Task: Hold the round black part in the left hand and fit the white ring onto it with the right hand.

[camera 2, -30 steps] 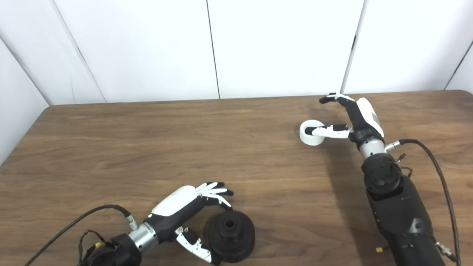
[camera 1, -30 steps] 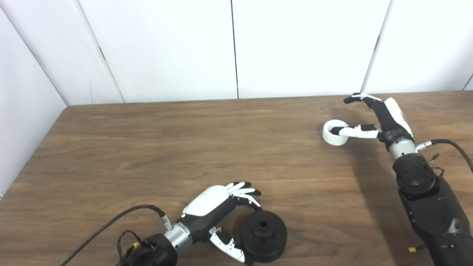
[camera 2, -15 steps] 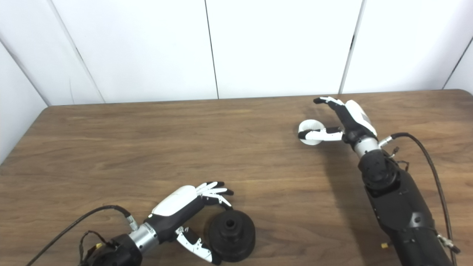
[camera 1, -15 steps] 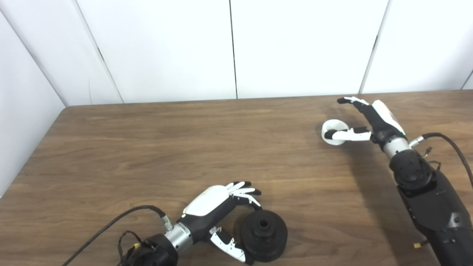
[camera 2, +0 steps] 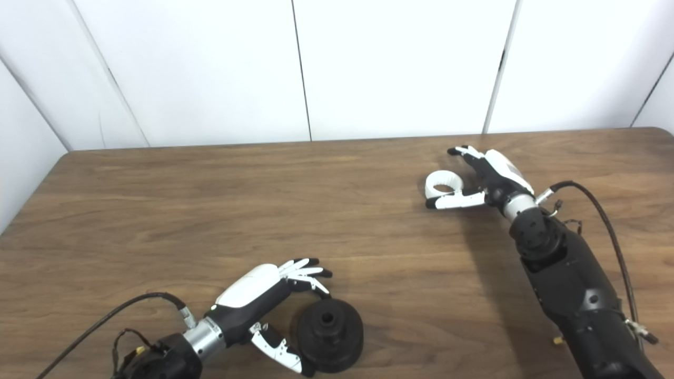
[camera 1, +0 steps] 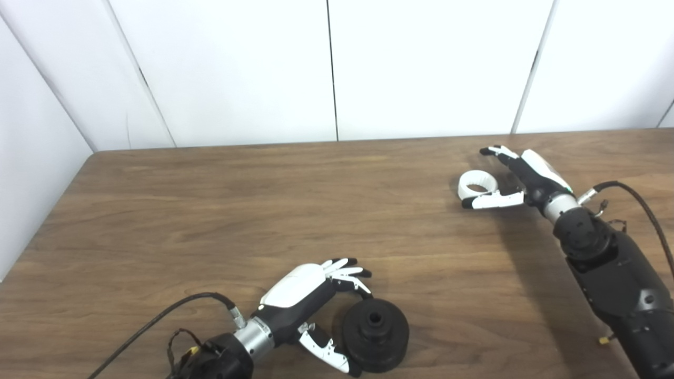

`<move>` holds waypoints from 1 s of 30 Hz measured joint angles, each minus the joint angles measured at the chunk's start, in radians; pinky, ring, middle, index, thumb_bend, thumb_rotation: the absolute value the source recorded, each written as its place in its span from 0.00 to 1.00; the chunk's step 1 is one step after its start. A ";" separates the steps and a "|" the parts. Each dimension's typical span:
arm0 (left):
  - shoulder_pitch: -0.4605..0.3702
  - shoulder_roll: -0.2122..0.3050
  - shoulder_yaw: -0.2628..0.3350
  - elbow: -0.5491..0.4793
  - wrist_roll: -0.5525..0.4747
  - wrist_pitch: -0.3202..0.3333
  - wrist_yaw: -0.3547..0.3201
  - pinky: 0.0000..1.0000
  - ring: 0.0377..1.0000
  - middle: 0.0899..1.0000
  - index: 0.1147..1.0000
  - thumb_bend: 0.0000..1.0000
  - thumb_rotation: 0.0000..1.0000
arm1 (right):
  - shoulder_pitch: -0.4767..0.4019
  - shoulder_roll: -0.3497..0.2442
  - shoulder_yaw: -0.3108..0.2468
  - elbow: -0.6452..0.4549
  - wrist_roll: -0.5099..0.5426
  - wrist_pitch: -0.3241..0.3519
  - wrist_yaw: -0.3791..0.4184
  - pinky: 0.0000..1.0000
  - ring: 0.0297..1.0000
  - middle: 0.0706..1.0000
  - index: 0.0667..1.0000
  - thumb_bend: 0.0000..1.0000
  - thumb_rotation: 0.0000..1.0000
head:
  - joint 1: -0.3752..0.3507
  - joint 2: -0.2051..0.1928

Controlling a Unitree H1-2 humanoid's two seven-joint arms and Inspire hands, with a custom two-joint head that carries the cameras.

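Round black part [camera 1: 375, 335] sits at the table's [camera 1: 210, 210] near edge — my left hand [camera 1: 310, 300] cups it, fingers and thumb spread, not clamped. White ring [camera 1: 477, 185] near the far right corner, between my right hand's [camera 1: 518, 176] parted digits — ungripped.

At lower centre my left hand [camera 1: 310, 305] cups the round black part [camera 1: 375, 335] on the table [camera 1: 210, 210]; at right, my right hand [camera 1: 518, 173] brackets the white ring [camera 1: 477, 185], spread.
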 measured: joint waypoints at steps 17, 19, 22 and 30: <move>0.000 -0.006 0.001 0.000 0.002 0.012 -0.002 1.00 0.99 0.90 0.55 0.83 0.23 | -0.033 -0.002 0.000 0.078 0.002 -0.040 -0.020 0.94 1.00 0.95 0.75 1.00 0.38 | 0.003 0.003; 0.000 -0.007 0.002 0.000 0.002 0.013 -0.002 1.00 0.99 0.90 0.55 0.83 0.23 | -0.034 -0.002 -0.001 0.088 0.003 -0.047 -0.027 0.95 1.00 0.95 0.70 1.00 0.37 | 0.003 0.003; 0.000 -0.009 0.002 0.000 0.002 0.015 -0.003 1.00 0.99 0.90 0.55 0.83 0.25 | -0.034 -0.002 0.000 0.097 0.003 -0.060 -0.032 0.96 1.00 0.94 0.65 0.97 0.35 | 0.003 0.003; 0.000 -0.012 0.005 -0.001 0.002 0.021 -0.005 1.00 0.99 0.91 0.55 0.83 0.25 | -0.031 -0.002 -0.002 0.098 0.007 -0.062 -0.033 0.97 1.00 0.92 0.58 0.93 0.28 | 0.000 0.008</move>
